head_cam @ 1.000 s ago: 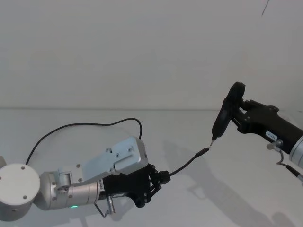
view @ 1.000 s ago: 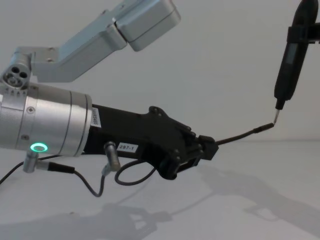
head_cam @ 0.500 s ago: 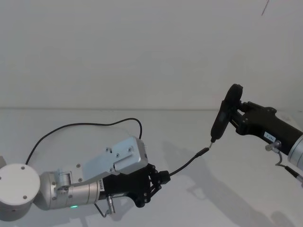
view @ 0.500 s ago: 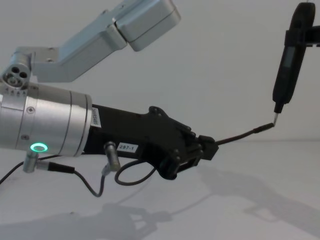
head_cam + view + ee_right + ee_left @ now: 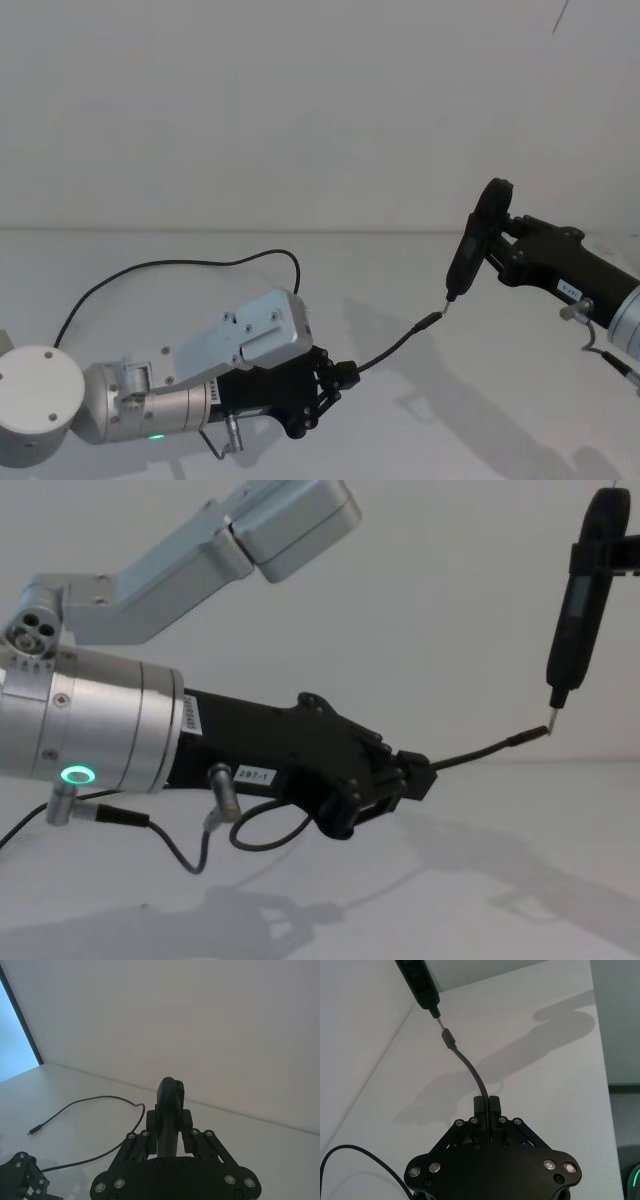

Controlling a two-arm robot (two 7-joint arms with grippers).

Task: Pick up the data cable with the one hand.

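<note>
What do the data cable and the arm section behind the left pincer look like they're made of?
The data cable, held in the left pincer, looks like matte black rubber or plastic: it bends smoothly without kinks. The arm section looks like brushed metal, likely aluminium, with a soft silver sheen.

The head camera looks down from high up. The chest camera looks across from low and close. Both see the left gripper (image 5: 345,374) holding the data cable (image 5: 398,345).
</note>
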